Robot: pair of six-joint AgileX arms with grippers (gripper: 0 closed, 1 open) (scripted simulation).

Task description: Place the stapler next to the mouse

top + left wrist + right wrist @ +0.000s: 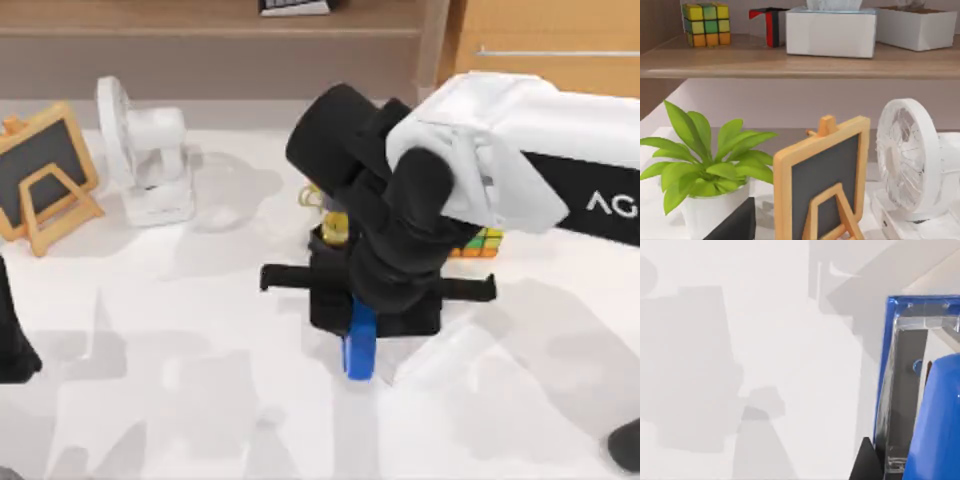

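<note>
My right gripper (358,335) pinches the stapler (360,350) at table centre, carrying it; I judge the next move needs the mouse located first. My left arm (15,340) sits parked at nine o'clock. A white pot (715,212) holds a green plant (705,155).

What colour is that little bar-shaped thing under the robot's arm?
The stapler is bright blue, with a clear and grey inner part; the right wrist view shows it best.
</note>
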